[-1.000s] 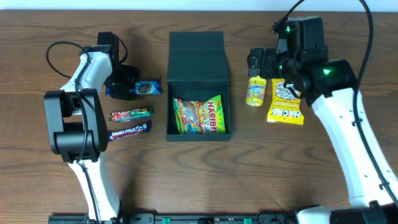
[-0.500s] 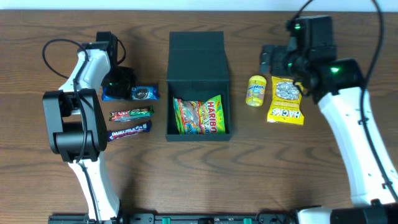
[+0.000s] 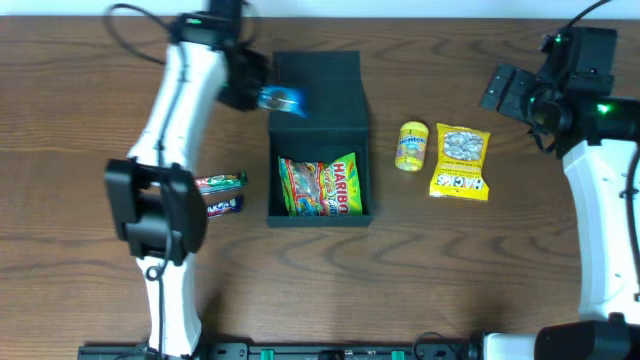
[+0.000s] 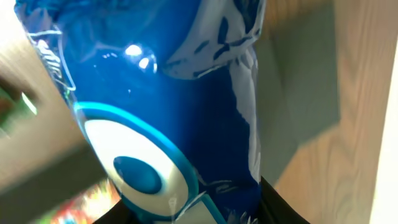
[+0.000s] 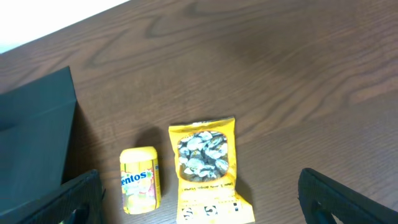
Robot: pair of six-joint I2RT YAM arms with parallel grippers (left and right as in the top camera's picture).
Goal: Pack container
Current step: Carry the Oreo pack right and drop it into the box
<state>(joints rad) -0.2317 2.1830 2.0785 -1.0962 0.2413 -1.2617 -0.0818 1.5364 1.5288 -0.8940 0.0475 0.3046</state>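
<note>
1. We are clamping our left tool point(image 3: 262, 94) on a blue snack packet point(image 3: 283, 100), which is hanging over the open flap lid of the container point(image 3: 330, 125).
2. The container is sitting mid-tabletop point(image 3: 480, 270), with a Haribo bag point(image 3: 322, 186) lying inside it.
3. We are holding our right tool point(image 3: 505, 90) with its fingers spread wide, gripping nothing, to the right of a yellow Mentos bottle point(image 3: 412, 146) and a yellow sweet bag point(image 3: 461, 161).
4. Two wrapped bars point(image 3: 222, 181) are lying left of the container.
</note>
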